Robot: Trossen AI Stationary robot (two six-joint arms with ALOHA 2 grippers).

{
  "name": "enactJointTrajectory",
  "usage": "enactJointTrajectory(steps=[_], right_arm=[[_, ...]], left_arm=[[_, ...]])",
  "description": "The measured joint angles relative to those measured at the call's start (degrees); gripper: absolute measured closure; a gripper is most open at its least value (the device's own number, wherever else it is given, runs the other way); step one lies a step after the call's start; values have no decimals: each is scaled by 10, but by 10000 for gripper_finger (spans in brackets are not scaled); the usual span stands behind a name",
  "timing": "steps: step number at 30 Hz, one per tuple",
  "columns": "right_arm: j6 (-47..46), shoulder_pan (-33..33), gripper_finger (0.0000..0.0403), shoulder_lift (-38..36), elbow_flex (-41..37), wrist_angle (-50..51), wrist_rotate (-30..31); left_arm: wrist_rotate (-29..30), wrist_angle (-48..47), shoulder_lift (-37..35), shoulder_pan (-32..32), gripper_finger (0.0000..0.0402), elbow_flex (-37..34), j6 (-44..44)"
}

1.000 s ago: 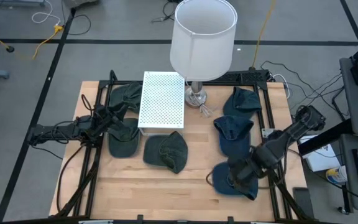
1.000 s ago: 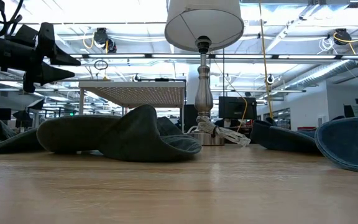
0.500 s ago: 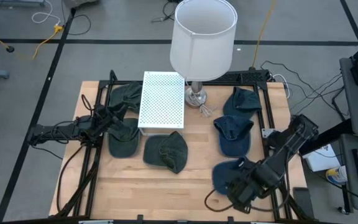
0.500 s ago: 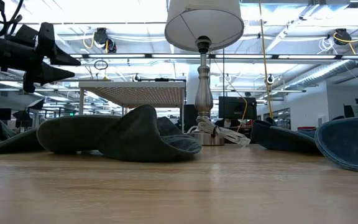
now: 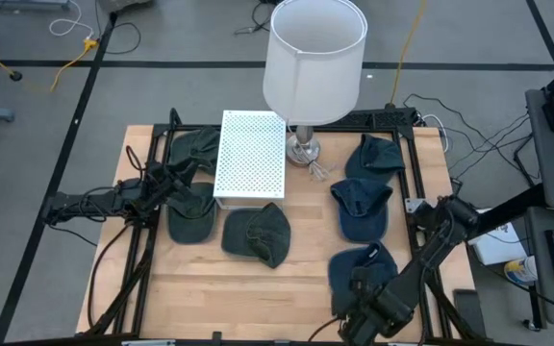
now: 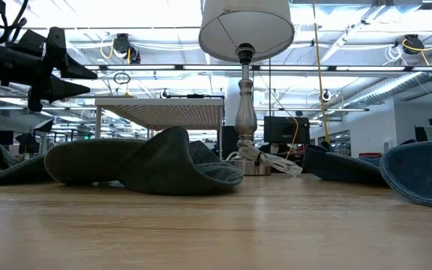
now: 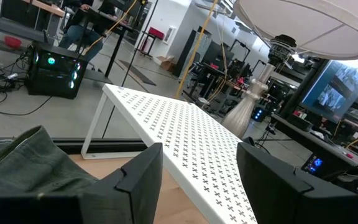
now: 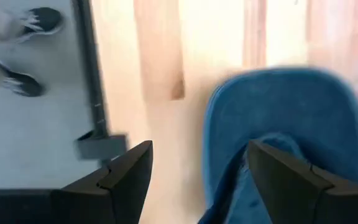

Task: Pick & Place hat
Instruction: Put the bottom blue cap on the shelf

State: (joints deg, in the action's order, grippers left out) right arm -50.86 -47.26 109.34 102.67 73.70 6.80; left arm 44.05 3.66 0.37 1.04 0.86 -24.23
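Hats lie all over the wooden table point(image 5: 296, 250). Three blue ones sit on the right side in a row going from near to far: a near blue hat point(image 5: 359, 272), a middle blue hat point(image 5: 361, 207) and a far blue hat point(image 5: 375, 154). The near blue hat rests flat on the wood at the near right corner, and nothing is holding it. The right gripper point(image 5: 368, 312) is at the near edge of the table, just beside that hat. In the right wrist view its two dark fingers point(image 8: 124, 174) are spread wide apart with nothing between them, and the blue hat point(image 8: 284, 124) shows past them next to the table edge. Three green hats sit on the left side: a near green hat point(image 5: 258, 233) in the middle of the table, a left green hat point(image 5: 191, 210) beside it and a far green hat point(image 5: 195, 146) to the left of a white shelf point(image 5: 251, 154) full of little holes. A lamp point(image 5: 314, 62) with a big white shade stands at the far middle. The left gripper point(image 5: 166, 181) waits on the left side, above the green hats and just beside the white shelf. In the left wrist view its fingers point(image 7: 143, 171) are wide apart and hold nothing.
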Motion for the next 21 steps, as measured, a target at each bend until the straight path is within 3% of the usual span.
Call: enactJointTrajectory(steps=[8,21], right_arm=[[23,-22,149,34,-3,-3,68],[-39,-48,149,43,-95,-23,66]], left_arm=[[0,0,0,0,192,0,0],[0,0,0,0,192,0,0]])
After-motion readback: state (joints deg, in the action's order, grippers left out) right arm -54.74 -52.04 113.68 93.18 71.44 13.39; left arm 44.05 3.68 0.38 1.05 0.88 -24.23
